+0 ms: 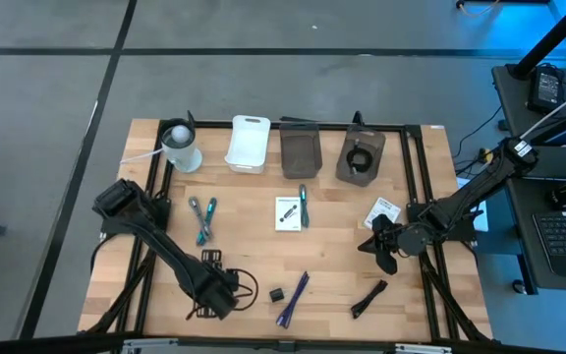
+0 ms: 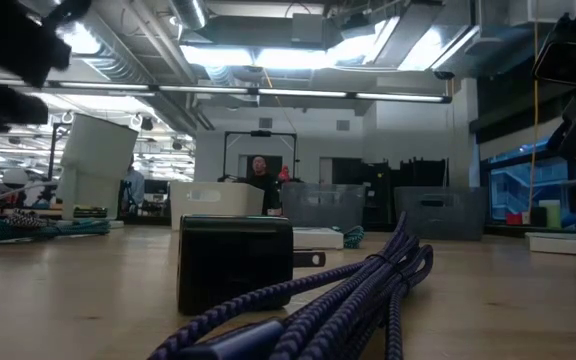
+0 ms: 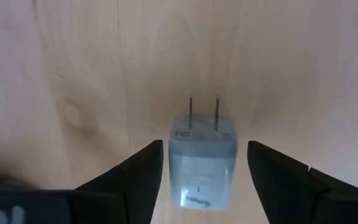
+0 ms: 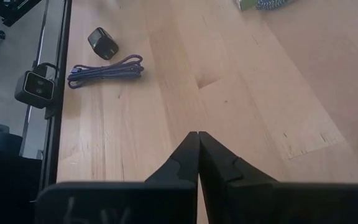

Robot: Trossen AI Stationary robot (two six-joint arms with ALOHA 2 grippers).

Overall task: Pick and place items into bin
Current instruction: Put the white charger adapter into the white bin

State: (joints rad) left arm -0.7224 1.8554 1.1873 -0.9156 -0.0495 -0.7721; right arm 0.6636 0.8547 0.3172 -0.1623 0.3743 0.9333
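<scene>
High view: slanting down on whole tabletop (image 1: 332,265). Low view: level at tabletop height, very near black cube (image 2: 235,262) and purple cable (image 2: 368,285), facing bins and room behind. Left wrist view: close above white plug (image 3: 202,168). Right wrist view: along tabletop, sharing same cube and cable with low view.

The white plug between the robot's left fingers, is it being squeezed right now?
No, in the left wrist view the white plug lies on the wooden table between the open left gripper, with a gap on each side.
</scene>
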